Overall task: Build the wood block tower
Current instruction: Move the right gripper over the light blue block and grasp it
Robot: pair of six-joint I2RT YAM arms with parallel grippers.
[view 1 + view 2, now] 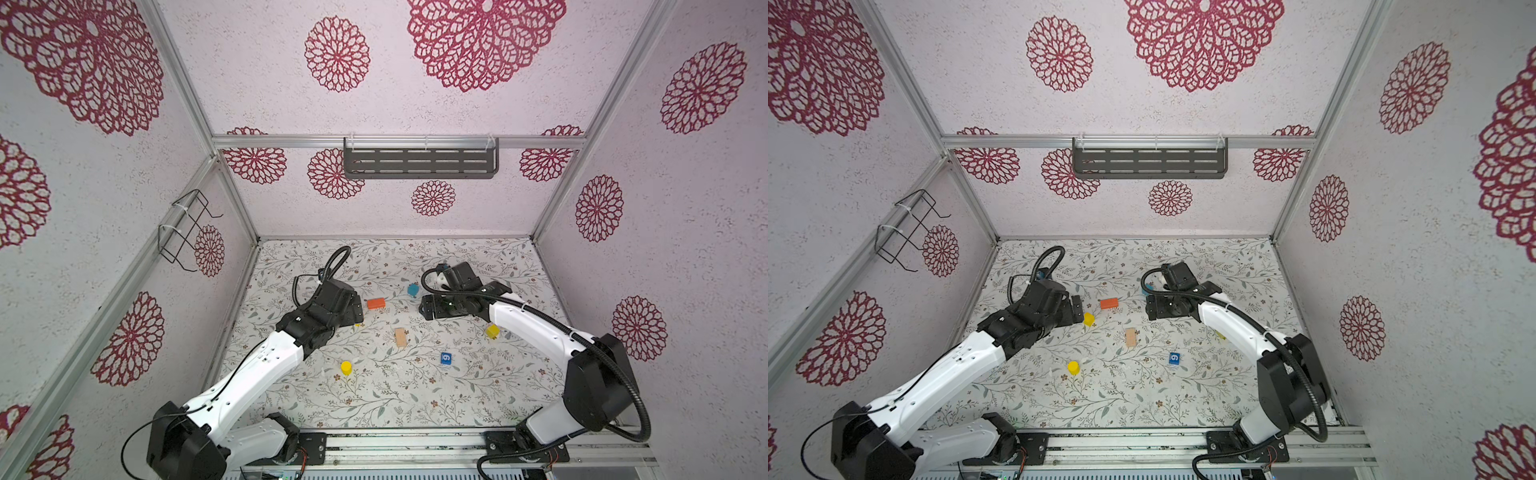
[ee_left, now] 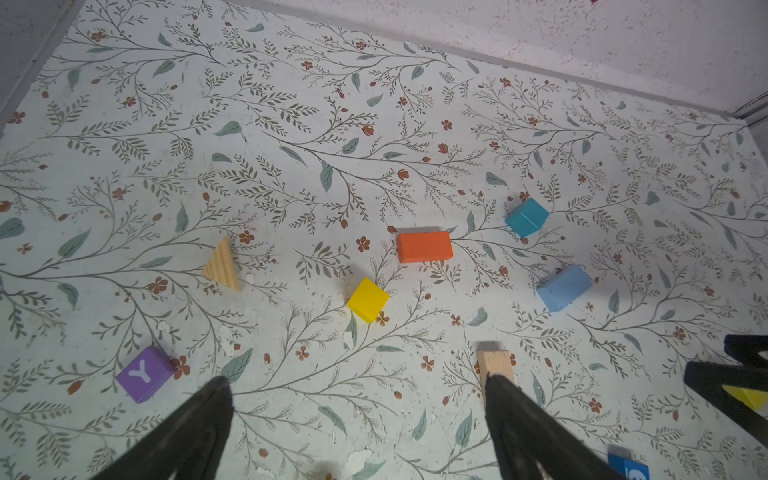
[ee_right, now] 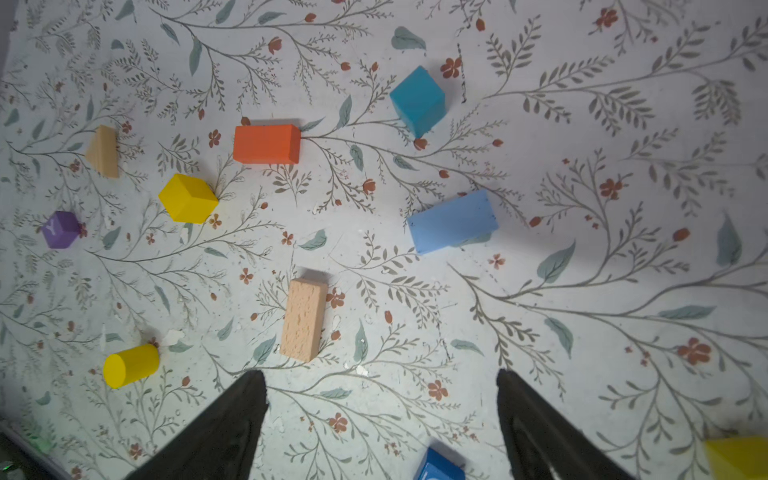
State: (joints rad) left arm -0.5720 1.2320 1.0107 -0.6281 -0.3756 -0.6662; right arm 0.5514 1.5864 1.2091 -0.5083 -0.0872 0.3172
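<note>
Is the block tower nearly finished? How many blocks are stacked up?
It has not really started. Done: nothing, no block sits on another. The orange brick, teal cube, light blue brick, tan brick, yellow cube and yellow cylinder all lie apart on the table. In hand: nothing, the left gripper and right gripper are both open and empty. Left: all the stacking.

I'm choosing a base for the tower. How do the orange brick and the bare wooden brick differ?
The orange brick is painted; the tan brick is bare wood with visible grain. In both top views the orange brick lies long side across, the tan brick long side front to back. The orange brick sits farther back than the tan brick. Both are brick-shaped, lie flat, and carry nothing.
</note>
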